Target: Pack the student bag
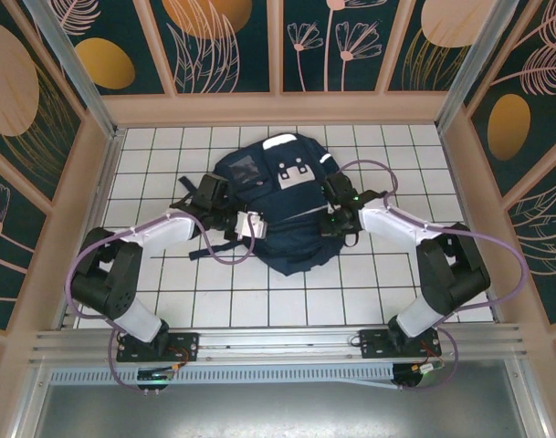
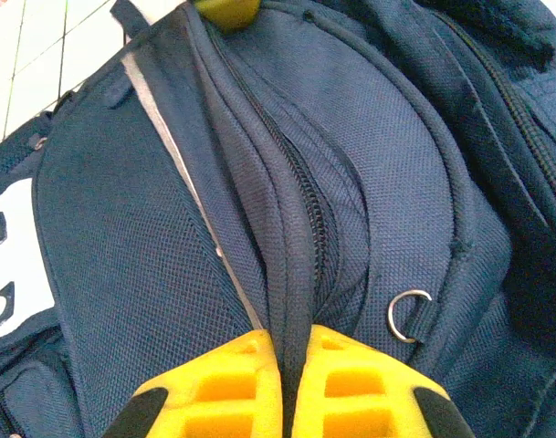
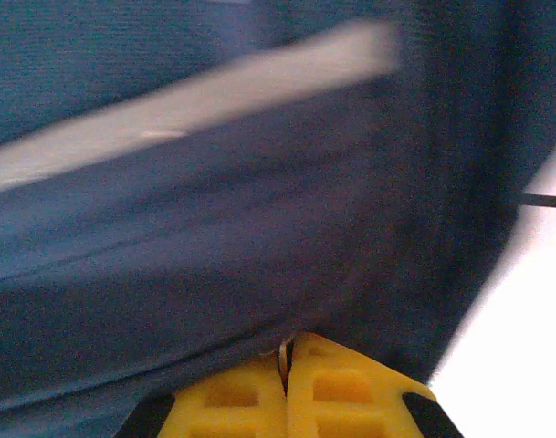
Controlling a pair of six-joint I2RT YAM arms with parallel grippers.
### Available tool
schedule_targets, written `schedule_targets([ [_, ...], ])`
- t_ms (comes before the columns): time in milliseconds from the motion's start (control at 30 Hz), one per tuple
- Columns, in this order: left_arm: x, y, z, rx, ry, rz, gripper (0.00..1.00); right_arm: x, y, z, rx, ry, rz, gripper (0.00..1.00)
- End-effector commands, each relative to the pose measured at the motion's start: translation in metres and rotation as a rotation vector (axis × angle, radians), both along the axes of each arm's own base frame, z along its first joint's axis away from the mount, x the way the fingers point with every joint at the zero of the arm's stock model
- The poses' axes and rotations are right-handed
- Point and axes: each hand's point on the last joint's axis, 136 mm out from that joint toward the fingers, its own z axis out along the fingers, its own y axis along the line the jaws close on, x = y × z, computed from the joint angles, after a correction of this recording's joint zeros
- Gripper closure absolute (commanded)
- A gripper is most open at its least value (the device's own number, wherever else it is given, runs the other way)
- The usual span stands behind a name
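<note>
The left claw (image 2: 289,343) is clenched: in its own wrist camera the two yellow fingers (image 2: 232,383) meet at the bottom of the frame and pinch a raised fold of the navy backpack (image 2: 378,155) between them. A zip (image 2: 307,214) runs up from that fold, with a thin pale stripe (image 2: 163,128) to its left and a small metal ring (image 2: 408,315) to its right. The right claw (image 3: 285,351) is clenched too. Its yellow tips press together at the bottom centre of its wrist camera, nipping the lower edge of the dark fabric (image 3: 214,237), with a thin pale sliver between them. A blurred pale stripe (image 3: 195,100) crosses the upper part of that frame, and the white table (image 3: 515,356) shows at lower right. From above, both arms bend at the elbow and reach inward, the left claw (image 1: 214,193) at the backpack's left side and the right claw (image 1: 337,208) at its right side. The backpack (image 1: 270,199) lies at the centre of the tiled table (image 1: 168,292), its white patches (image 1: 296,172) towards the top of the frame.
</note>
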Motion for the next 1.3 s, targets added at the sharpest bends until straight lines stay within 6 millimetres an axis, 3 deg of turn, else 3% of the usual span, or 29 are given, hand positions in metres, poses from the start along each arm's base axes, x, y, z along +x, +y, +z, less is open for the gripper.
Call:
schedule_targets([
  [0, 0.001, 0.032, 0.001, -0.033, 0.048, 0.079, 1.00, -0.002, -0.045, -0.014, -0.159, 0.030, -0.085, 1.00],
  [100, 0.036, 0.057, 0.015, -0.074, 0.001, 0.239, 1.00, -0.015, 0.007, -0.002, 0.003, 0.022, 0.098, 1.00],
  [167, 0.054, 0.070, 0.017, -0.059, -0.003, 0.320, 0.81, -0.027, 0.049, 0.017, 0.127, -0.003, 0.221, 1.00],
  [200, 0.056, 0.073, 0.016, -0.028, 0.010, 0.314, 0.78, -0.032, 0.068, 0.026, 0.184, -0.014, 0.268, 1.00],
  [300, 0.041, 0.062, 0.027, -0.050, 0.085, 0.205, 0.48, -0.036, 0.101, 0.046, 0.283, -0.036, 0.324, 1.00],
  [367, 0.025, 0.053, 0.035, -0.097, 0.135, 0.143, 0.38, -0.035, 0.117, 0.055, 0.334, -0.049, 0.347, 1.00],
  [533, -0.013, 0.035, 0.029, -0.093, 0.158, 0.041, 0.33, -0.043, 0.146, 0.068, 0.420, -0.056, 0.424, 1.00],
  [633, -0.021, 0.025, 0.021, -0.061, 0.171, 0.029, 0.33, -0.052, 0.159, 0.074, 0.447, -0.060, 0.474, 1.00],
  [800, -0.025, 0.014, 0.037, -0.090, 0.172, 0.017, 0.30, -0.058, 0.159, 0.073, 0.435, -0.053, 0.484, 1.00],
  [933, -0.009, 0.000, 0.035, -0.105, 0.118, 0.106, 0.35, -0.066, 0.160, 0.076, 0.450, -0.051, 0.502, 1.00],
  [1000, 0.005, -0.001, 0.030, -0.101, 0.100, 0.193, 0.47, -0.069, 0.161, 0.080, 0.464, -0.053, 0.511, 1.00],
  [1067, 0.013, 0.001, 0.023, -0.080, 0.104, 0.233, 0.67, -0.071, 0.161, 0.083, 0.472, -0.059, 0.518, 1.00],
  [1167, 0.014, 0.008, 0.010, -0.009, 0.111, 0.243, 0.85, -0.071, 0.154, 0.080, 0.439, -0.069, 0.523, 1.00],
  [1200, 0.012, 0.011, 0.006, 0.013, 0.107, 0.240, 0.96, -0.069, 0.150, 0.077, 0.412, -0.074, 0.518, 1.00],
  [1267, 0.005, 0.015, 0.002, 0.041, 0.100, 0.212, 1.00, -0.061, 0.131, 0.066, 0.314, -0.080, 0.498, 1.00],
])
